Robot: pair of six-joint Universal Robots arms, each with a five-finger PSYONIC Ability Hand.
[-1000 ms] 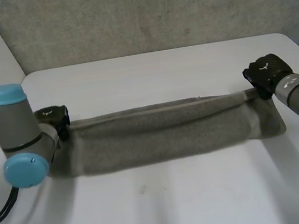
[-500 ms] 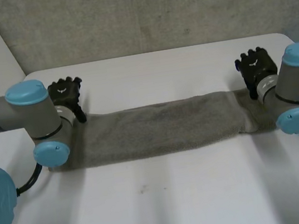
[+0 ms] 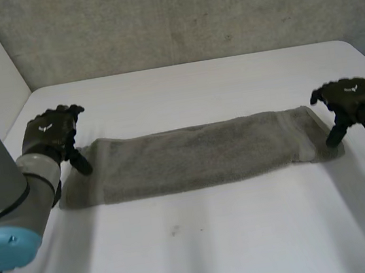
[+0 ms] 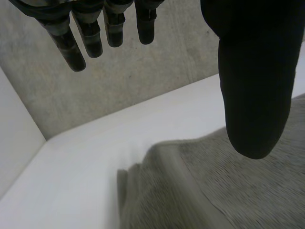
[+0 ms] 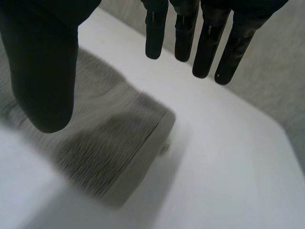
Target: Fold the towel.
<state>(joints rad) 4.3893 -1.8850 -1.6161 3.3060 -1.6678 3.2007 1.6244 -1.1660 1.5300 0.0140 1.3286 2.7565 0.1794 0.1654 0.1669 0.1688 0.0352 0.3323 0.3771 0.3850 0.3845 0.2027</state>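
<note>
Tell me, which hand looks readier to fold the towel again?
Close call, probably the right hand: open, it hangs over one end of the towel, a corner lying between thumb and fingers in its wrist view. The left hand, also open, has just its thumb over the other end.

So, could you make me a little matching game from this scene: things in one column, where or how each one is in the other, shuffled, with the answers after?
1. towel
2. left hand
3. right hand
4. table

A. white, bearing the towel
B. open, at the towel's right end
C. grey, lying flat in a long strip
D. open, at the towel's left end

Pairs: 1-C, 2-D, 3-B, 4-A.
</note>
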